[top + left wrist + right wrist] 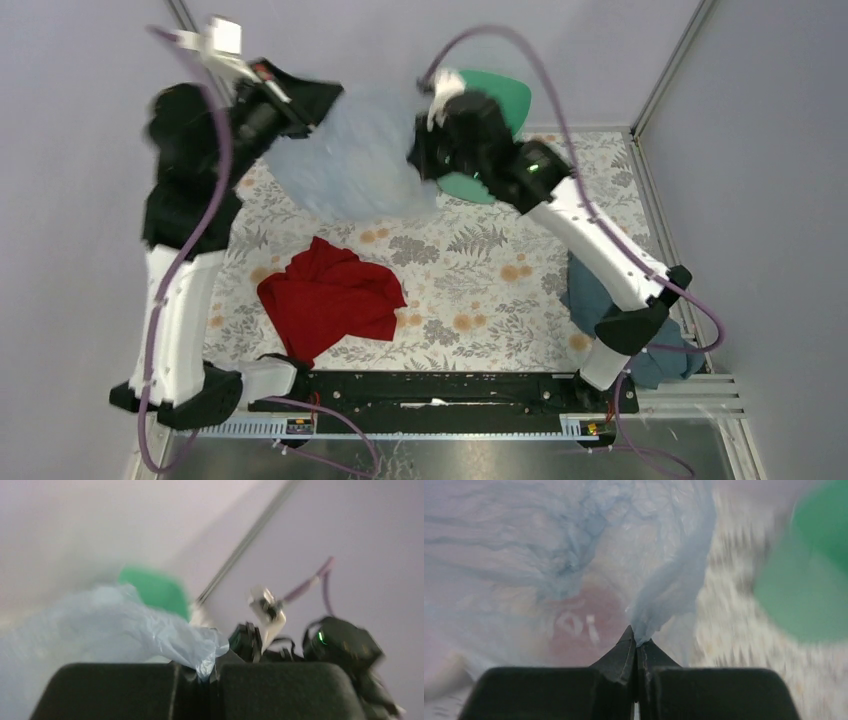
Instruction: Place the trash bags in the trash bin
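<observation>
Colours on the table
Pale-blue trash bag (350,165); mint-green trash bin (505,95); red cloth (330,295); tablecloth (470,262) apparently grey-leaved, orange-flowered.

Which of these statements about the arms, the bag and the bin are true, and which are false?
1. The left gripper and the right gripper are both shut on the pale blue trash bag. True.
2. The trash bag lies inside the trash bin. False: it is held up between the two grippers, outside the bin.
3. A red cloth lies on the floral table cover. True.
4. The trash bin is red. False: it is green.
5. A teal cloth lies on top of the red cloth. False: it lies apart, at the right edge of the table cover.
</observation>
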Controlling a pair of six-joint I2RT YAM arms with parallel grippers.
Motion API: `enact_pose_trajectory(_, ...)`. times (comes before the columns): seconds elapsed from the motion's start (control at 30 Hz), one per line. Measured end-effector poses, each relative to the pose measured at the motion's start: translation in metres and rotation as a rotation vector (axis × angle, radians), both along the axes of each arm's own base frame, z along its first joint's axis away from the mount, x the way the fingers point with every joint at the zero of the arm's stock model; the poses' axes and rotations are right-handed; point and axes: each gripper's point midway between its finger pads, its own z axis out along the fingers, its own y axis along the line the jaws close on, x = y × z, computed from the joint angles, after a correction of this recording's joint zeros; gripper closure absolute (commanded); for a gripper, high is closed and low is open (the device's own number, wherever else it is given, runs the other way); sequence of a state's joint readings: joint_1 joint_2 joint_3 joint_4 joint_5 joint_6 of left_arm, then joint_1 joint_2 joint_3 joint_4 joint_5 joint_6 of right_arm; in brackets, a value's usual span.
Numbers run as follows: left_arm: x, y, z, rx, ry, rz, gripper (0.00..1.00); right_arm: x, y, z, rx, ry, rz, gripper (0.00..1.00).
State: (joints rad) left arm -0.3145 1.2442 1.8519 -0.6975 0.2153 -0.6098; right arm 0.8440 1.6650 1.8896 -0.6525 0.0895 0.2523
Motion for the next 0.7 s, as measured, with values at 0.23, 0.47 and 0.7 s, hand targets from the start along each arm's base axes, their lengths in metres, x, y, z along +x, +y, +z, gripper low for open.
enact_pose_trajectory(0.23,-0.119,0.036,0.085,-0.198,-0.49,-0.014,1.0,-0.063,-0.046,0.175,0.418,-0.386,0.062,1.0)
enact_pose_trajectory(0.47,-0.003,0.044,-0.214,0.097,0.273,0.243,1.0,-0.032,-0.039,-0.082,0.15,0.021,-0.025,1.0)
enact_pose_trajectory(0.7,-0.027,0.035,-0.194,0.153,0.391,0.14,1.0,-0.029,-0.047,-0.118,-0.116,0.212,-0.04,1.0)
